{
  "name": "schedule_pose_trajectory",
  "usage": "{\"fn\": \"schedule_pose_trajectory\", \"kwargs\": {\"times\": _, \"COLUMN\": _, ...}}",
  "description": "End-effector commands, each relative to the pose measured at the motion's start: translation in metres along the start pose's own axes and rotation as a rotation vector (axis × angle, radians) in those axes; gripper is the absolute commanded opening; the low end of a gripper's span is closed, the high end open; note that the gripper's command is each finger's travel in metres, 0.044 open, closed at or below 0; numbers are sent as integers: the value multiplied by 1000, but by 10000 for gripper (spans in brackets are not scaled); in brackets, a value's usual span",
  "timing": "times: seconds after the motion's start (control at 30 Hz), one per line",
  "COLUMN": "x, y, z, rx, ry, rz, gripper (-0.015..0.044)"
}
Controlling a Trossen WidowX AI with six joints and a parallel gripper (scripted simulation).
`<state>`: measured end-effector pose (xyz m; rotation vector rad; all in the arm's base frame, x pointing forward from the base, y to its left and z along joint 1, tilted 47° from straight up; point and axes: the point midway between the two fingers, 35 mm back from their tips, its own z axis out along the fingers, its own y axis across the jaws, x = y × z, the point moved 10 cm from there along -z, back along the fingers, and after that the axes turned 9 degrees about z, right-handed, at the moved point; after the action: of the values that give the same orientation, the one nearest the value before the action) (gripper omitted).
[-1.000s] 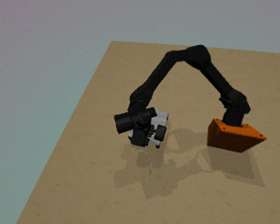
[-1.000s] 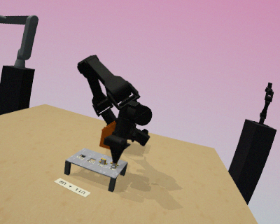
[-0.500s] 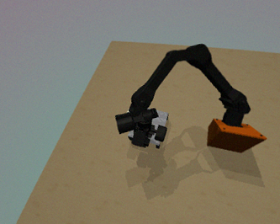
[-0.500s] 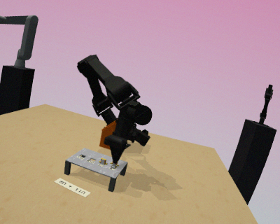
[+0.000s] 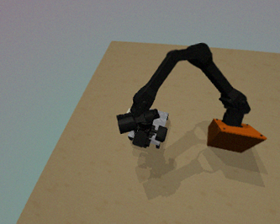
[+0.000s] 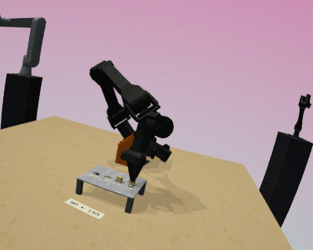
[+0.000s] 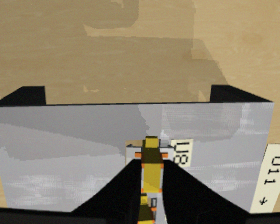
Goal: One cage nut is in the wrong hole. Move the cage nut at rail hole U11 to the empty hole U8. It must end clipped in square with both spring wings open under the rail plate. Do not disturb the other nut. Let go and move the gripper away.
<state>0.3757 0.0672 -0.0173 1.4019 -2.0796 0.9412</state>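
The gripper (image 5: 152, 134) (image 6: 133, 180) (image 7: 151, 167) is held over the U8 end of the plate (image 5: 161, 118) (image 6: 88, 178) (image 7: 65, 135), its jaws clamped on the yellow nut (image 6: 132, 183) (image 7: 152, 181). The nut is held at the U8 hole, with the U8 label (image 7: 181, 153) at about two o'clock from it in the wrist view. Whether it is clipped in square cannot be told (the wings are hidden from every side).

The other nut (image 6: 119, 179) (image 7: 145, 214) is seen nearby, at six o'clock from the held one in the wrist view and at ten o'clock in the exterior view. The plate is carried on dark legs above the table (image 5: 88, 180) (image 6: 51, 148) (image 7: 50, 40). In the exterior view, a paper strip (image 6: 84, 208) is laid at seven o'clock from the plate, and the orange base (image 5: 230, 141) is seen near one o'clock.
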Motion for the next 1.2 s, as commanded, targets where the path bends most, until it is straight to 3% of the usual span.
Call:
{"fn": "schedule_pose_trajectory", "kwargs": {"times": 0.0, "x": 1, "y": 1, "z": -1, "rx": 10, "ry": 1, "rz": -2, "gripper": 26}}
{"fn": "schedule_pose_trajectory", "kwargs": {"times": 1.17, "x": 1, "y": 2, "z": -1, "rx": 21, "ry": 1, "rz": -2, "gripper": 26}}
